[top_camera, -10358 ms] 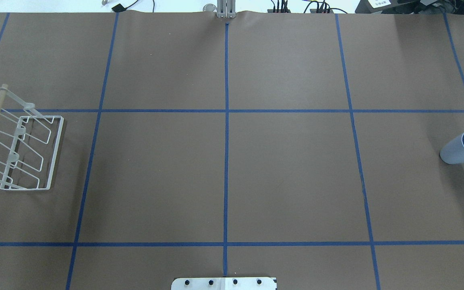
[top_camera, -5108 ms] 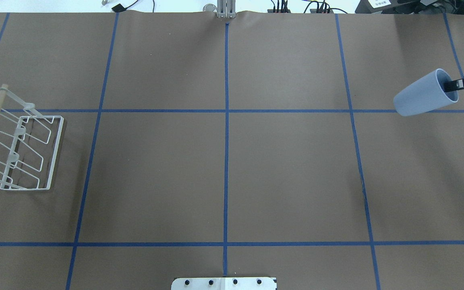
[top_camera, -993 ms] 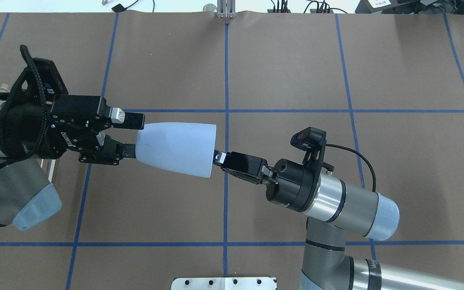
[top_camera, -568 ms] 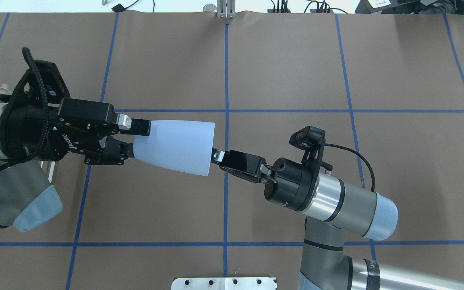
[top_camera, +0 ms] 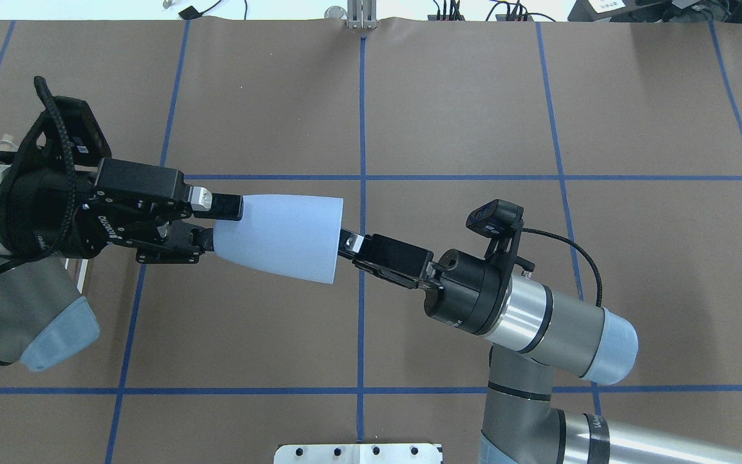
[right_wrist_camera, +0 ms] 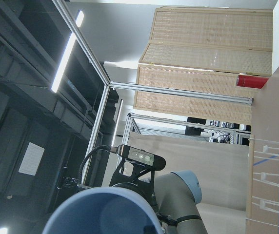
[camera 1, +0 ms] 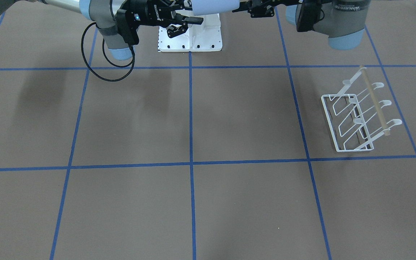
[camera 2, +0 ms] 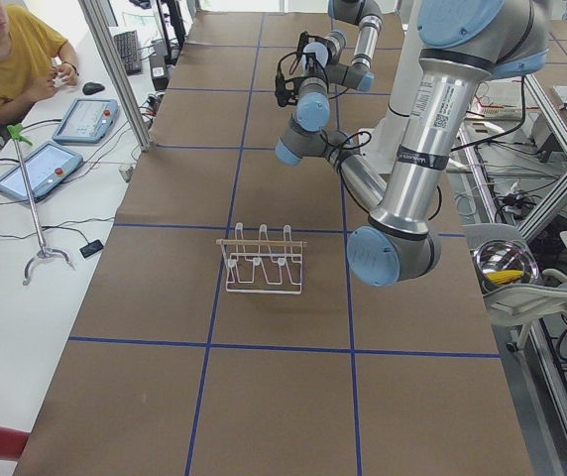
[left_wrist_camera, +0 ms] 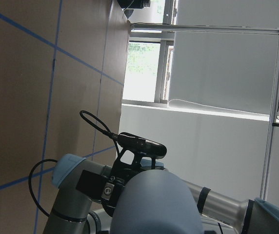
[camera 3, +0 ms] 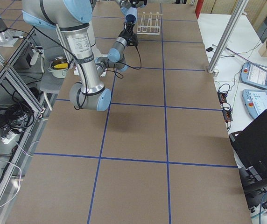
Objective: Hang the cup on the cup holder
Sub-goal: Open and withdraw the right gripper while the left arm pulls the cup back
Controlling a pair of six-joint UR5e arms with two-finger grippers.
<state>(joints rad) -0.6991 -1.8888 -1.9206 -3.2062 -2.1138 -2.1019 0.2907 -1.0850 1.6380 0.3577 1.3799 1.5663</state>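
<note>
Brown table (camera 1: pixel 229 119) with blue gridlines carries the cup holder (camera 1: pixel 360 112).

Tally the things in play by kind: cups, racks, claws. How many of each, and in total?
Cup: 1
Rack: 1
Claws: 2, the left claw and the right claw
Total: 4

overhead: behind robot | front: facing it | shared: cup (top_camera: pixel 277 237), probably

left claw (top_camera: pixel 216 223): fingers closed on the cup's (top_camera: pixel 277 237) narrow base
right claw (top_camera: pixel 344 245): at its rim, grip hidden
</note>
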